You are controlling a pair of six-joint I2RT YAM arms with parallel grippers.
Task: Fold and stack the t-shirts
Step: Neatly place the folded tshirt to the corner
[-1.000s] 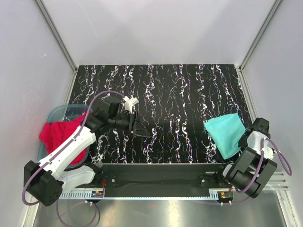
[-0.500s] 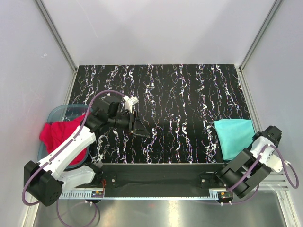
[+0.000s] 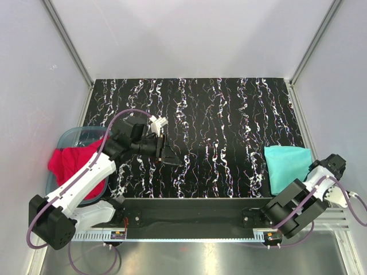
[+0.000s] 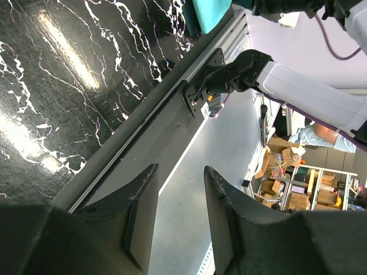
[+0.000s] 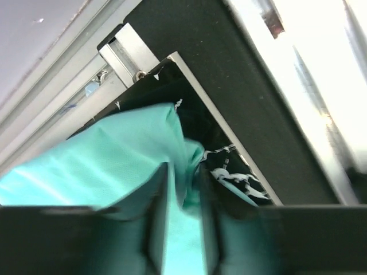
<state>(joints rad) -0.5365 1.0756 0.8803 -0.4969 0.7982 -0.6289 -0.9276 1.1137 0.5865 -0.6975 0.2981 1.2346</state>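
Observation:
The mint-teal t-shirt (image 3: 287, 166) lies folded flat at the table's near right corner; it also shows in the left wrist view as a teal corner (image 4: 209, 11). My right gripper (image 3: 317, 172) is at its right edge. In the right wrist view, which is blurred, the right gripper (image 5: 182, 172) has its fingers slightly apart, with a fold of teal cloth (image 5: 114, 154) lying between them. The red t-shirt (image 3: 71, 163) hangs crumpled over the tub at the left. My left gripper (image 3: 169, 154) hovers over the table's left middle; in its wrist view the left gripper (image 4: 180, 169) is open and empty.
A translucent blue-grey tub (image 3: 74, 136) stands at the left edge with the red shirt draped over it. The black marbled table (image 3: 218, 114) is walled at the back and both sides. A metal rail (image 3: 189, 209) carrying the arm bases runs along the near edge.
The right arm drew the teal shirt right and toward the near corner, where it now lies flatter. Its jaws have parted from shut. The left arm has not moved.

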